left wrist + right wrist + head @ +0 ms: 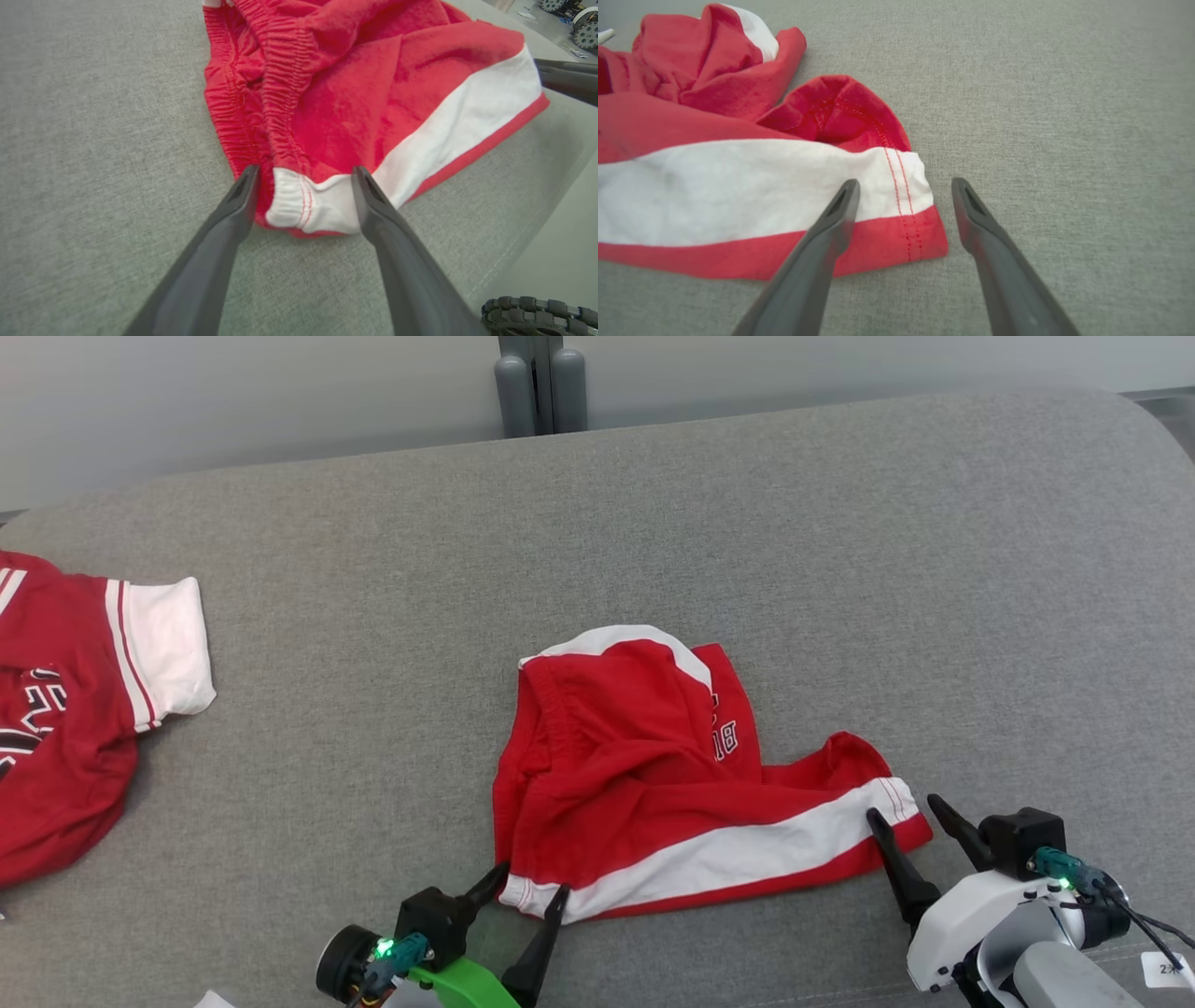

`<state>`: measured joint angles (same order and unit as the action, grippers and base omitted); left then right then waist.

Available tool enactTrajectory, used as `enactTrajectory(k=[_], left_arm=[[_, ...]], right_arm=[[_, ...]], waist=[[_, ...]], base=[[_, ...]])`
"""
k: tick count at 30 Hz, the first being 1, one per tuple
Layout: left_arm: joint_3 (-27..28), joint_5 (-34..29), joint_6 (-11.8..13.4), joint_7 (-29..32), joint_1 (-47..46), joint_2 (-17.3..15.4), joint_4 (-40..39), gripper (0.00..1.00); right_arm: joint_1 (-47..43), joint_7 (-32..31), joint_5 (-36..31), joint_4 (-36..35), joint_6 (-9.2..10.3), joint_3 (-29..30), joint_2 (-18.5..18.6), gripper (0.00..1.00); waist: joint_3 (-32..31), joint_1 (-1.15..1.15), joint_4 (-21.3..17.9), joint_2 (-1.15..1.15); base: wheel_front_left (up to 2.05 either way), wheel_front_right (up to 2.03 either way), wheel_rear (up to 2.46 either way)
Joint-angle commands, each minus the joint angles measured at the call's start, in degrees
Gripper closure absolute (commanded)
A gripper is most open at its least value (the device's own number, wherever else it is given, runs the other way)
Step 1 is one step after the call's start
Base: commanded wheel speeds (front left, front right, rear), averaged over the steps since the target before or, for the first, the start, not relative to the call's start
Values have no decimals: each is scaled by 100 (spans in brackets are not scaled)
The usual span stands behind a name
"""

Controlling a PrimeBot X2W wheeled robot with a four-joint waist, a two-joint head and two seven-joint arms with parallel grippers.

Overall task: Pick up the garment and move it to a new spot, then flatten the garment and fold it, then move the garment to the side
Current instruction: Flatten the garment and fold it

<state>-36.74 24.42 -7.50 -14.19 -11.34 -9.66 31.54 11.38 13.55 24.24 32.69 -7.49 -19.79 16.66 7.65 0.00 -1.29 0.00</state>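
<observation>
The garment (653,775) is a pair of red shorts with a white stripe, lying crumpled on the grey cushion. My left gripper (530,883) is open at its near-left corner; in the left wrist view the white waistband end (303,205) sits between the open jaws of that gripper (306,175). My right gripper (906,807) is open at the near-right hem corner. The right wrist view has the striped hem corner (901,196) between the two fingers of the right gripper (906,184), one finger over the cloth, the other over bare cushion.
A second red and white garment (75,709) lies at the left edge of the grey cushion (840,569). A pale wall and a grey post (541,383) stand behind the cushion. The cushion's front seam runs just before my grippers.
</observation>
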Motion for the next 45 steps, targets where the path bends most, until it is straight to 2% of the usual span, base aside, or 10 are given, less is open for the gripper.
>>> enactTrajectory(k=[1, 2, 3, 4, 6, 14, 23, 30, 39, 45], left_arm=[[-43, 76, 5, -29, -102, -1, 64, 11], [-97, 139, 5, -38, -142, 1, 130, 32], [-131, 183, 5, -46, -172, 3, 170, 57], [-165, 268, 5, -51, -192, 14, 220, 69], [-213, 349, 5, -57, -250, 15, 311, 99], [-179, 688, 5, -106, -348, 23, 322, 100], [456, 1024, 5, -101, -189, -103, -640, 100], [618, 1634, 4, 98, -938, -436, -1267, 100], [996, 2681, 4, 1205, -3166, -786, -1106, 100], [1414, 3136, 41, 1660, -5037, -659, -309, 100]], right_arm=[[101, 32, 137, 80, -1, -110, 38, 0], [156, 33, 245, 132, -1, -211, 49, 15], [200, 35, 292, 186, -1, -292, 77, 58], [254, 42, 374, 241, -1, -378, 98, 80], [363, 61, 527, 349, -1, -534, 112, 100], [550, 167, 740, 452, -1, -809, 217, 100], [147, 165, 324, -1012, -1, -5, 114, 100], [668, 166, 401, -1550, -1, 60, 84, 100], [3007, -23, 1018, -826, -1, -132, -16, 100], [5027, -197, 1475, 52, -1, -87, -193, 100]], waist=[[22, 0, 2, 0], [34, 0, 1, 0], [43, 0, 1, 0], [54, 0, -1, 0], [75, 0, -9, 0], [64, 0, 20, 0], [8, 0, -29, 0], [147, 0, -72, 0], [845, 0, -127, 0], [1392, 0, -159, 0]], base=[[0, 0, 0], [0, 0, 0], [0, 0, 0], [0, 0, 0], [0, 0, 0], [0, 0, 0], [0, 0, 0], [0, 0, 0], [0, 0, 0], [0, 0, 0]])
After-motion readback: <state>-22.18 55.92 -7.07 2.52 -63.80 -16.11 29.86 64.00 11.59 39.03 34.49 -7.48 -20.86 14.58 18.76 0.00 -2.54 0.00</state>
